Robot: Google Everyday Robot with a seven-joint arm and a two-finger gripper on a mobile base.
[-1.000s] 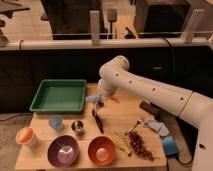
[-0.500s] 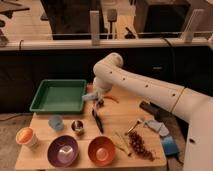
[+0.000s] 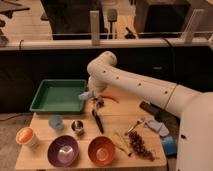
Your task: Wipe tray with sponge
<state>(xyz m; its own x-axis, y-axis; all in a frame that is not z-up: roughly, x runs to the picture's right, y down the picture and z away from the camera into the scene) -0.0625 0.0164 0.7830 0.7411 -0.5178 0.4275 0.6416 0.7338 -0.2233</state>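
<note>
One hand (image 3: 94, 99) clamps sponge (image 3: 86, 95) just beside tray (image 3: 56, 109) right rim (bowls (image 3: 62, 150) well apart).

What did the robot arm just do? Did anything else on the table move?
The arm swung toward the green tray, bringing the gripper and the pale blue sponge at its tip to the tray's right edge. The purple bowl, orange bowl and orange cup stayed put.
</note>
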